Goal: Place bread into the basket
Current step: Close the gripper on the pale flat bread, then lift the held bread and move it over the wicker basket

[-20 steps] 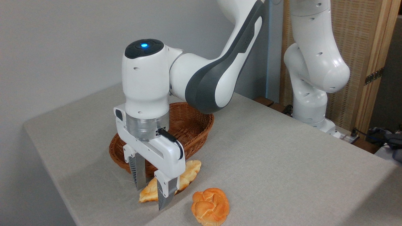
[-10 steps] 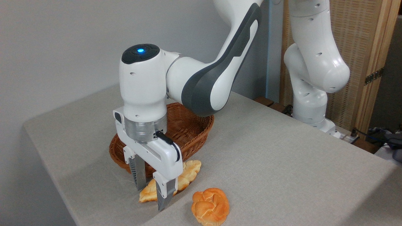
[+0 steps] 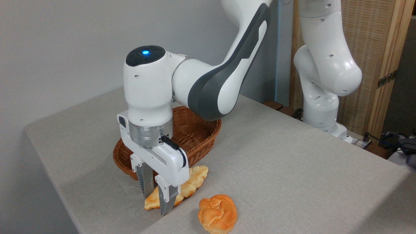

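Observation:
The bread (image 3: 194, 178), a flat pale golden braided loaf, lies on the table just in front of the basket (image 3: 199, 130), its far tip close to the wicker wall. My gripper (image 3: 153, 205) points straight down over the loaf's near half. Its two ribbed fingers (image 3: 145, 182) are still closing on the loaf from either side, with their tips at table level. The near finger and the gripper body hide the loaf's middle. The reddish-brown oval basket stands behind the gripper, and the part of its inside that shows holds nothing.
A round orange-brown knotted bun (image 3: 217, 213) sits on the table to the right of the gripper, near the front edge. The grey table (image 3: 292, 169) stretches open to the right. The arm's base (image 3: 320, 110) stands at the back right, before a wooden screen.
The gripper came down a little over the loaf, then its fingers began to draw together around the loaf. Loaf, bun and basket have stayed where they were.

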`<state>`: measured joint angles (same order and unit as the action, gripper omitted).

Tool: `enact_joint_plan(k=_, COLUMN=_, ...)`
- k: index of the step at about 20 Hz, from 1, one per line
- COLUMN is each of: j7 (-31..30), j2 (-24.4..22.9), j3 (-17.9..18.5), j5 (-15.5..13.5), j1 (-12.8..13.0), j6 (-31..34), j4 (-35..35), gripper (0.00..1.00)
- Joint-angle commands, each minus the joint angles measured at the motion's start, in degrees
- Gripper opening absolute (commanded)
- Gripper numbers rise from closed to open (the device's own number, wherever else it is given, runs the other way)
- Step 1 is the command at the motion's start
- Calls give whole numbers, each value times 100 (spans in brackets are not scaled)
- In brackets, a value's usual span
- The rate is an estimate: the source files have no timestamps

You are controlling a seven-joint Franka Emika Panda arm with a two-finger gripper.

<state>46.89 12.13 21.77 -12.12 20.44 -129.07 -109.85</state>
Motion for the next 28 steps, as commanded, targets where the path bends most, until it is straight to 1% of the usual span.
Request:
enact_joint_plan(k=1, j7=154, j2=-88, j3=21, j5=-89, j1=-13, j6=-22, j4=-27, gripper=21)
enact_joint_plan(k=3, j7=154, j2=-106, j3=38, j5=-97, j1=-13, j6=-22, j4=-27, gripper=17)
enact_joint_plan(k=6, j7=163, j2=-158, j3=47, j5=-89, j1=-13, j6=-22, j4=-27, gripper=14)
enact_joint_plan(k=9, j7=163, j2=-176, j3=56, j5=-89, j1=-13, j6=-5, j4=-27, gripper=10)
enact_joint_plan(k=15, j7=163, j2=-273, j3=91, j5=-115, j1=-31, j6=-4, j4=-1, gripper=10)
enact_joint_plan(k=18, j7=171, j2=-404, j3=100, j5=-115, j1=-162, j6=-4, j4=25, gripper=10)
enact_joint_plan(k=19, j7=171, j2=-457, j3=117, j5=-115, j1=-172, j6=-4, j4=25, gripper=10)
enact_joint_plan(k=24, j7=154, j2=-563, j3=249, j5=-133, j1=-172, j6=-4, j4=175, gripper=11)
enact_joint_plan(k=28, j7=163, j2=-765, j3=275, j5=-133, j1=-172, j6=4, j4=192, gripper=12)
